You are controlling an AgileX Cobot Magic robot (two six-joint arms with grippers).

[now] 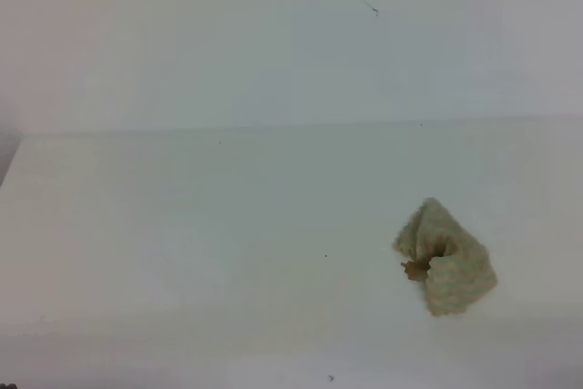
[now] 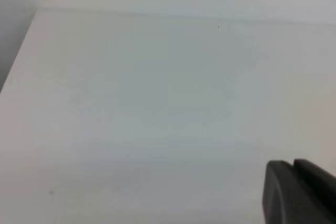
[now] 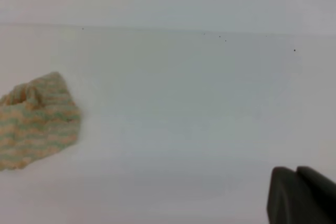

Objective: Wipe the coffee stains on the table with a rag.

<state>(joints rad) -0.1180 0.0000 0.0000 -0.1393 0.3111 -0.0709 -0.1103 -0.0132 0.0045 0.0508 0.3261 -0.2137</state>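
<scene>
A: Biggest first. The table [image 1: 182, 252], plain white, fills nearly the whole high view and both wrist views.

B: Then the rag [image 1: 446, 261]?

A: Yes, lower right of the high view, lying crumpled in a tented heap on the table; in the right wrist view it sits at the left edge, mid-height [image 3: 37, 121]. Beige-grey, woven stripes.

B: Handling?

A: I judge it light, soft and floppy, not fragile; it will bunch and drag rather than slide as one piece. Probably damp where it's stained. Best hold looks like the raised fold at the top of the heap, pinched from above.

B: Direction, long axis?

A: Long axis runs diagonally, from upper left to lower right in the high view; the peak points to the upper left. It's bunched, so that's rough.

B: Stains?

A: Only a small orange-brown patch of the coffee stains [image 1: 416, 268] shows, at the rag's left fold, touching it. No puddle visible elsewhere; the wiping looks mostly done.

B: Grippers?

A: Left gripper [image 2: 299, 192] and right gripper [image 3: 302, 195] each show only as a dark corner at lower right of their own view. Whether their jaws are apart or together, can't tell. Neither touches the rag.
</scene>
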